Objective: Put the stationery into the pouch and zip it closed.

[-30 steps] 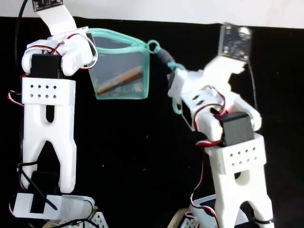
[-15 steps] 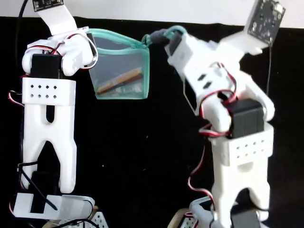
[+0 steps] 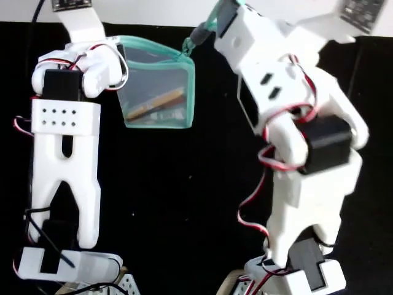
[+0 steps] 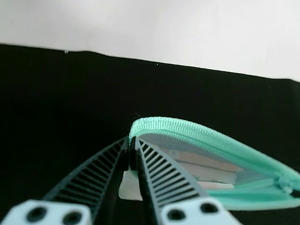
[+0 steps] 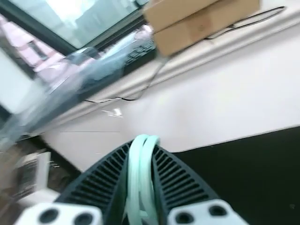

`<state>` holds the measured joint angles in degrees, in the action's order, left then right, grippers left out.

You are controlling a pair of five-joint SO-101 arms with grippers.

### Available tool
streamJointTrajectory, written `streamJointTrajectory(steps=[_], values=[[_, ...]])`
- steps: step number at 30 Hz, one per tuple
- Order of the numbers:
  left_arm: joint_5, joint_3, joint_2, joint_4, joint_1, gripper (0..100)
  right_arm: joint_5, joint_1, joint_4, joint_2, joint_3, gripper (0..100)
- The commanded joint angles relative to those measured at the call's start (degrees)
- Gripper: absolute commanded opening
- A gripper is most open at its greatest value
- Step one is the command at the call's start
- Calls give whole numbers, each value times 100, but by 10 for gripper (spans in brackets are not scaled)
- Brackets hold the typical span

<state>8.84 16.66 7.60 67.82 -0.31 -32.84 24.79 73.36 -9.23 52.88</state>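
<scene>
Pouch (image 3: 153, 74) pinched by left tool (image 4: 131, 141); right tool (image 5: 142, 147) clamping teal loop (image 5: 140, 197); high view, stationery (image 3: 153, 103) inside

Two arms (image 3: 64, 153) (image 3: 307, 160); one pouch (image 3: 158, 83); stationery (image 3: 153, 104) count unclear.

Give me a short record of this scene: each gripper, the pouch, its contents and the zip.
left gripper: shut on one top corner of the pouch
right gripper: shut on the teal pull cord at the opposite top corner
pouch: clear walls, teal trim, between the two arms
stationery: inside the pouch, a brown stick-like item lying slantwise
zip: fully closed or not, cannot tell
</scene>
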Motion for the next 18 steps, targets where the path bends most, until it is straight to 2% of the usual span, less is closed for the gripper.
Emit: streamJointTrajectory(steps=[1, 3, 12, 18], values=[[-299, -84, 523, -9, 338, 8, -53, 286, 110, 4, 629, 5], [-378, -13, 497, -9, 356, 21, -53, 338, 110, 4, 734, 5], [-378, 637, 470, 79, 356, 208, -53, 356, 110, -40, 796, 5], [-387, 1974, 470, 976, 435, 220, -53, 356, 92, -31, 796, 5]])
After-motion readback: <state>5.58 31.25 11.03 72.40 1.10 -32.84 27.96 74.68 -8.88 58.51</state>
